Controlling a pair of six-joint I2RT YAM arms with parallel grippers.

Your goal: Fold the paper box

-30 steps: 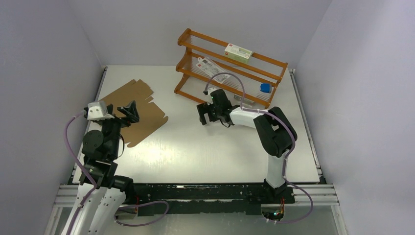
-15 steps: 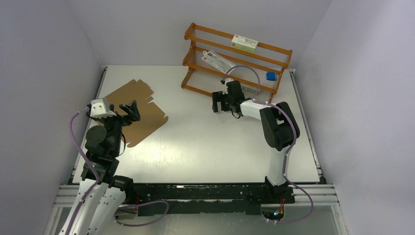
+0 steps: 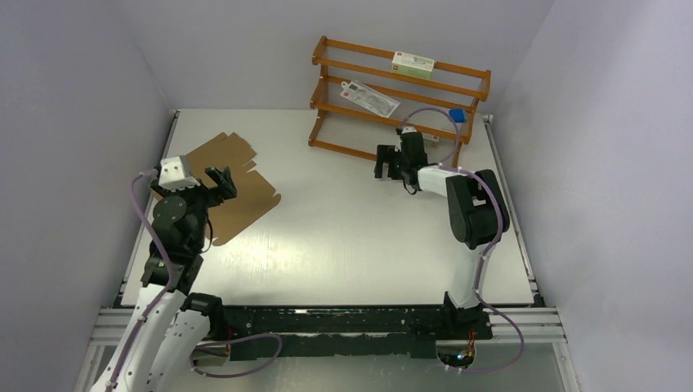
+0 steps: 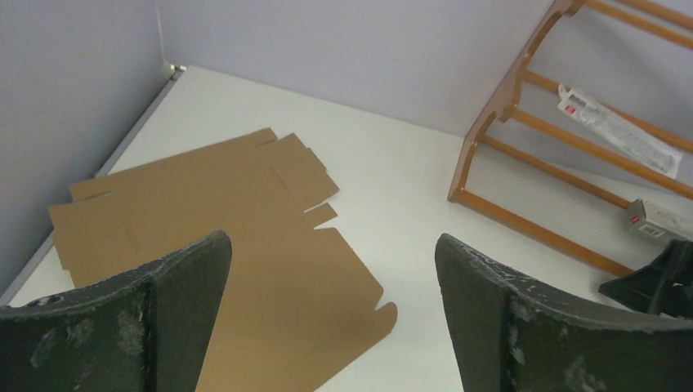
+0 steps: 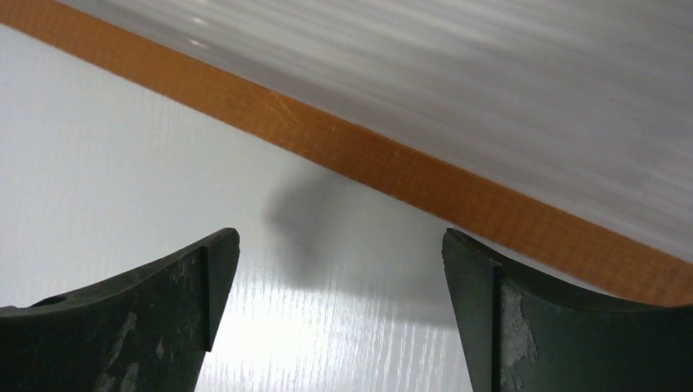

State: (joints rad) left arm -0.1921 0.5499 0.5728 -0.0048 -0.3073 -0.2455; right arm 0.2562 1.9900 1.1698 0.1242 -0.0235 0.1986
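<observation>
The paper box [image 3: 245, 196] is a flat brown cardboard sheet with flaps and notches, lying on the left part of the table. In the left wrist view the paper box [image 4: 245, 212] spreads out ahead and to the left. My left gripper [image 3: 222, 183] hovers over the sheet's near left part, open, with nothing between its fingers [image 4: 188, 278]. My right gripper [image 3: 389, 171] is far across the table, low at the foot of the wooden rack [image 3: 400, 98]. It is open and empty, and the rack's bottom rail [image 5: 392, 167] lies just ahead of its fingers [image 5: 204, 278].
The orange wooden rack stands at the back right and holds a white and green carton [image 3: 413, 63], a flat white packet [image 3: 369, 96] and a small blue item [image 3: 458, 115]. Grey walls close in on the left, back and right sides.
The right arm has moved toward the back right, and the rack has shifted back and right ahead of it. The left arm has edged slightly right over the sheet. Both grippers stay open.
</observation>
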